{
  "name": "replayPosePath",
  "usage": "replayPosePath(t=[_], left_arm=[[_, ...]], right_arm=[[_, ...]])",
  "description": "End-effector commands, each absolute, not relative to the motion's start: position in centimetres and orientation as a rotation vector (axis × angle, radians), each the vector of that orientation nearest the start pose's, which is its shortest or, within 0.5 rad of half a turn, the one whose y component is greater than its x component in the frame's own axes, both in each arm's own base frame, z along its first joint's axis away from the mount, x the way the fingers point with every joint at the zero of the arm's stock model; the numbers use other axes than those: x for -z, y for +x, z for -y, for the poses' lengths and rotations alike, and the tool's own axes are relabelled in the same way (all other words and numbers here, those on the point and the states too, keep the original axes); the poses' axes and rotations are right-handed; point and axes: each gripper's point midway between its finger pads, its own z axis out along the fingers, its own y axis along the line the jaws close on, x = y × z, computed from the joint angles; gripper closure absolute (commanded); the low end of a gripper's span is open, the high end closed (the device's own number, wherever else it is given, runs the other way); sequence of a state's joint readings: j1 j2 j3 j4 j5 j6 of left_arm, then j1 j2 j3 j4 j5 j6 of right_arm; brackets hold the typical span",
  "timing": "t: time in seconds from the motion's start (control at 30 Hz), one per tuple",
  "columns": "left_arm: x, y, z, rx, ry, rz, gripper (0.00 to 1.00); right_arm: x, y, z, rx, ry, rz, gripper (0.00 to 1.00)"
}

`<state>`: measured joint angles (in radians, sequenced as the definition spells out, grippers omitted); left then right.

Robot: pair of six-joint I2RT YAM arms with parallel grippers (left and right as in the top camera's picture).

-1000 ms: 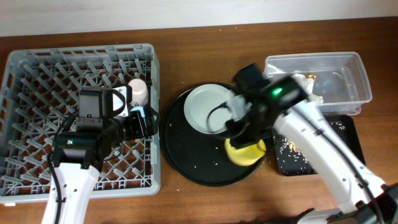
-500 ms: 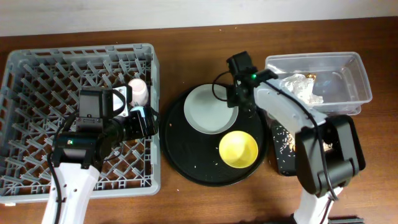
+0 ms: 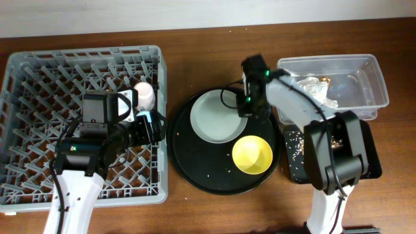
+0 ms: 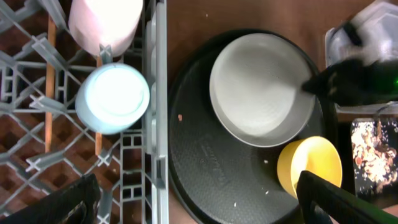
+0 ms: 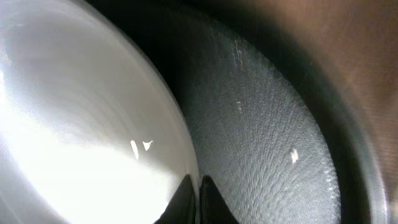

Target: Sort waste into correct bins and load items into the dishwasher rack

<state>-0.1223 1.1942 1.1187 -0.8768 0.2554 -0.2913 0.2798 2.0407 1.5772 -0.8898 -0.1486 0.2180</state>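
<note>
The plate [image 3: 216, 116] lies flat on the far half of the round tray [image 3: 195, 170]; my right gripper [image 3: 247, 105] is at the plate's right rim, touching it. On the right wrist camera the plate [image 5: 74, 124] fills the left side, and its edge runs down into the narrow slit between the fingertips [image 5: 212, 204]; the fingers are nearly together, but I cannot tell whether they pinch the rim or only rest against it. The round tray's [image 5: 267, 143] textured floor lies on the other side of the tips. The left wrist camera agrees; the dark tip of the right gripper [image 4: 320, 84] meets the plate [image 4: 261, 93] at its rim.

Nearer me than that gripper, the bowl [image 3: 252, 155] stands on the round tray, close to the plate but apart from it. On the gripper's outer side the tub [image 3: 364, 65] holds the napkin [image 3: 312, 88]; the black bin [image 3: 364, 140] lies just below it with scraps [image 3: 298, 146] on it.

My left gripper [image 3: 155, 127] hangs over the right edge of the rack [image 3: 39, 71], fingers wide apart and holding nothing; the blue cup [image 4: 113, 98] stands in the rack beside it, with the pink cup [image 4: 106, 22] just beyond.
</note>
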Motion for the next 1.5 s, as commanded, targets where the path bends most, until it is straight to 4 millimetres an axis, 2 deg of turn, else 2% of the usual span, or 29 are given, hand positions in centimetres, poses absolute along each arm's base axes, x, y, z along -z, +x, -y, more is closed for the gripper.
replayPosePath(t=[0.0,0.03,0.07,0.13,0.2,0.23,0.27,0.3,0.37,0.5,0.53,0.57,0.63,0.67,0.7,0.77,0.8,0.87,0.9,0.93,0.97,1.0,1.03,1.07,1.1,1.13,1.2,1.3,1.47], left_arm=[[-21.0,30.5,8.2,0.494,-0.095,-2.532,0.01],[-21.0,30.5,8.2,0.494,-0.095,-2.532,0.01],[-21.0,30.4,8.2,0.495,-0.095,-2.532,0.01],[-21.0,30.5,8.2,0.495,-0.095,-2.532,0.01],[-22.3,32.1,8.5,0.531,-0.151,-2.449,0.01],[-22.1,32.1,8.7,0.566,-0.216,-2.457,0.01],[-23.2,32.0,11.1,0.73,-0.099,-2.425,0.01],[-25.8,31.8,14.3,0.953,0.087,-2.317,0.03],[-29.4,31.9,17.2,1.106,0.273,-2.141,0.01],[-30.4,29.6,21.3,1.22,0.444,-2.097,0.01],[-30.4,29.3,21.7,1.227,0.459,-2.094,0.35],[-30.4,29.3,21.7,1.228,0.46,-2.095,0.62],[-30.4,29.3,21.7,1.223,0.457,-2.095,0.94],[-30.1,29.9,21.3,1.181,0.43,-2.103,0.99],[-29.9,30.4,21.0,1.143,0.406,-2.109,0.99],[-29.6,31.4,20.0,1.075,0.353,-2.116,0.99],[-29.3,32.7,18.2,0.996,0.277,-2.125,0.99],[-30.1,34.9,11.9,0.8,0.083,-2.09,0.99],[-30.9,35.1,9.6,0.732,0.052,-2.053,0.99],[-32.0,35.2,6.5,0.619,-0.028,-2.013,0.99],[-33.1,34.8,1.9,0.403,-0.147,-1.963,0.99],[-33.8,34.2,-0.8,0.239,-0.226,-1.931,0.99],[-33.9,34.0,-2.1,0.157,-0.267,-1.92,0.99],[-33.4,34.3,-2.8,0.098,-0.264,-1.935,0.99],[-32.4,35.1,-4.5,-0.019,-0.294,-1.957,0.99],[-30.8,36.8,-5.4,-0.106,-0.265,-1.996,0.99],[-27.2,39.9,-5.9,-0.162,-0.201,-2.076,0.99],[-23.7,43.5,-7.6,-0.251,-0.236,-2.098,0.99],[-17.4,45.7,-7.6,-0.256,-0.207,-2.22,0.99]], right_arm=[[-21.3,43.4,-16.2,-0.544,-0.178,-2.687,0.96],[-25.0,42.5,-15.4,-0.546,-0.168,-2.643,0.96],[-26.4,41.7,-14.9,-0.556,-0.159,-2.63,0.96],[-26.7,40.0,-14.3,-0.557,-0.193,-2.665,0.96],[-26.2,38.6,-14.6,-0.576,-0.306,-2.697,0.96],[-26.0,38.0,-14.6,-0.583,-0.321,-2.717,0.96],[-25.9,37.8,-14.7,-0.585,-0.322,-2.728,0.96],[-26.0,37.3,-15.0,-0.621,-0.328,-2.738,0.96],[-26.9,35.4,-17.2,-0.836,-0.492,-2.701,0.96],[-26.9,34.5,-17.7,-0.88,-0.507,-2.719,0.96],[-26.9,34.5,-17.7,-0.88,-0.508,-2.719,0.96],[-26.9,34.5,-17.7,-0.879,-0.508,-2.719,0.96],[-26.9,34.5,-17.7,-0.879,-0.508,-2.719,0.96],[-26.9,34.5,-17.7,-0.879,-0.508,-2.719,0.96],[-26.9,34.5,-17.7,-0.879,-0.507,-2.718,0.94],[-27.5,35.0,-16.4,-0.866,-0.459,-2.703,0.77],[-28.5,35.7,-14.2,-0.845,-0.38,-2.682,0.62],[-28.9,36.4,-9.7,-0.809,-0.204,-2.685,0.17],[-28.7,36.5,-8.1,-0.802,-0.137,-2.696,0.01],[-28.7,36.6,-7.3,-0.796,-0.104,-2.695,0.01],[-28.7,36.7,-6.8,-0.792,-0.087,-2.693,0.01],[-28.7,36.8,-6.7,-0.79,-0.084,-2.69,0.01],[-28.7,36.9,-6.7,-0.788,-0.086,-2.687,0.01],[-28.7,36.9,-6.7,-0.788,-0.086,-2.687,0.01],[-28.7,36.9,-6.7,-0.788,-0.086,-2.687,0.01],[-28.7,36.9,-6.7,-0.788,-0.086,-2.687,0.02],[-28.7,36.9,-6.7,-0.788,-0.086,-2.687,0.01],[-28.7,36.9,-6.7,-0.789,-0.085,-2.687,0.01],[-28.7,36.9,-6.7,-0.789,-0.085,-2.687,0.01]])
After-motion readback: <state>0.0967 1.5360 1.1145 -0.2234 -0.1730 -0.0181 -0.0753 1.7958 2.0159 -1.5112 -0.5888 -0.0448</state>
